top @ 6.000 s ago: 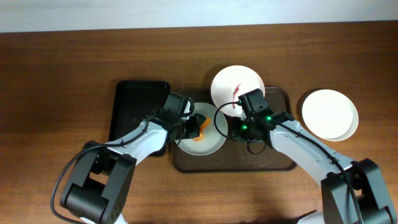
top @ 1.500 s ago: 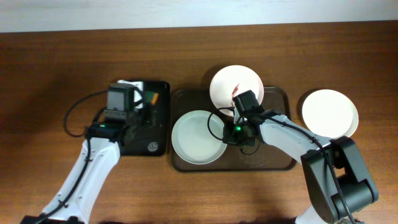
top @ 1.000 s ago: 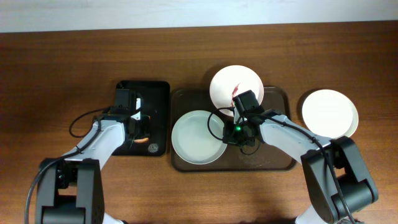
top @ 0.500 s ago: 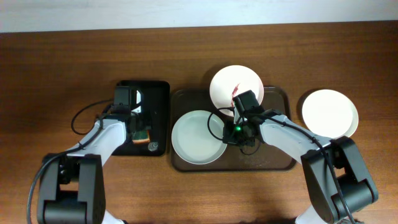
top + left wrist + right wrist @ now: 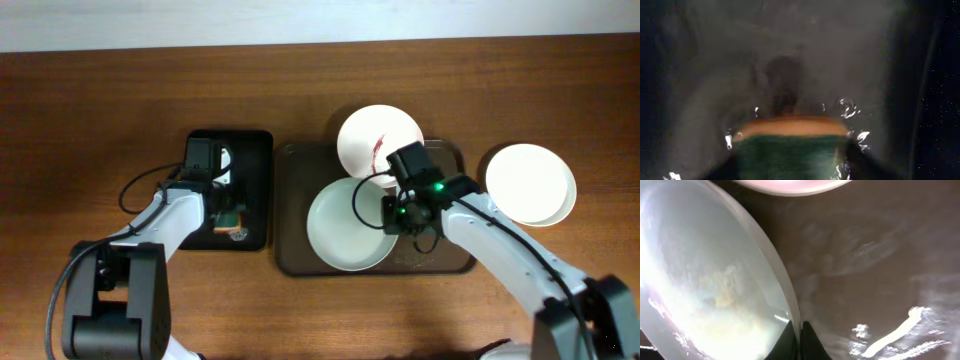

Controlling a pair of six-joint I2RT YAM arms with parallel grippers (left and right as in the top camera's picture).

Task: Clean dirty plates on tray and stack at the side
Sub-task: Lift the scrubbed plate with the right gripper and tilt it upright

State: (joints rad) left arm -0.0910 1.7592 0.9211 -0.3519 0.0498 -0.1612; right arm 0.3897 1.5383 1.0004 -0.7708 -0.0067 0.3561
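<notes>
A clean white plate (image 5: 348, 226) is held up over the brown tray (image 5: 300, 255). My right gripper (image 5: 393, 213) is shut on its right rim; the right wrist view shows the fingertips (image 5: 799, 330) pinching the plate's edge (image 5: 715, 280). A dirty plate with a red smear (image 5: 378, 138) rests on the tray's far edge. Another white plate (image 5: 530, 183) sits on the table at the right. My left gripper (image 5: 226, 208) is over the black tray (image 5: 255, 150), part open around a green and orange sponge (image 5: 233, 224), which shows at the bottom of the blurred left wrist view (image 5: 790, 150).
The black tray stands just left of the brown tray, almost touching it. Wet streaks show on the brown tray's floor (image 5: 875, 255). Bare wooden table (image 5: 90, 120) lies to the far left and along the front.
My right gripper has pulled the clean plate to the right and toward the front of the brown tray. My left gripper stays over the black tray with the sponge.
</notes>
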